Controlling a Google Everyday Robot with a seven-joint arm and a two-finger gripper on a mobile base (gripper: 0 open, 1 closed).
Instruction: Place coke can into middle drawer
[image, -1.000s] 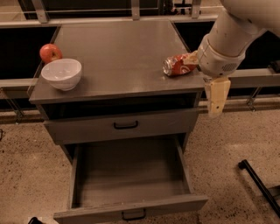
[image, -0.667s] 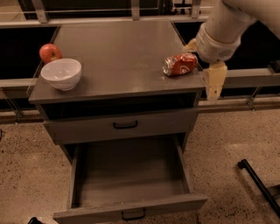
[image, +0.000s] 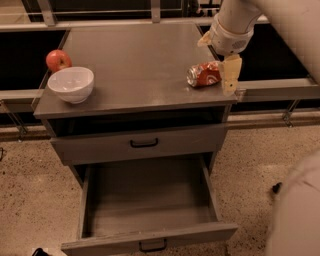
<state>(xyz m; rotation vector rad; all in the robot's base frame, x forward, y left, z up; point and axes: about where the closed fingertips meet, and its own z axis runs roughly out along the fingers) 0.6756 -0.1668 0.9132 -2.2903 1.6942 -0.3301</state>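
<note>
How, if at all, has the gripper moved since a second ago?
Yes. The gripper moved left and back, from just past the cabinet top's right edge to beside the coke can.

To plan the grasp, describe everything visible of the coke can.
The coke can is small, red with white lettering and a silver end facing left, dented metal. It lies on its side near the right front edge of the grey cabinet top. The open tool hangs at its right end; contact unclear.
</note>
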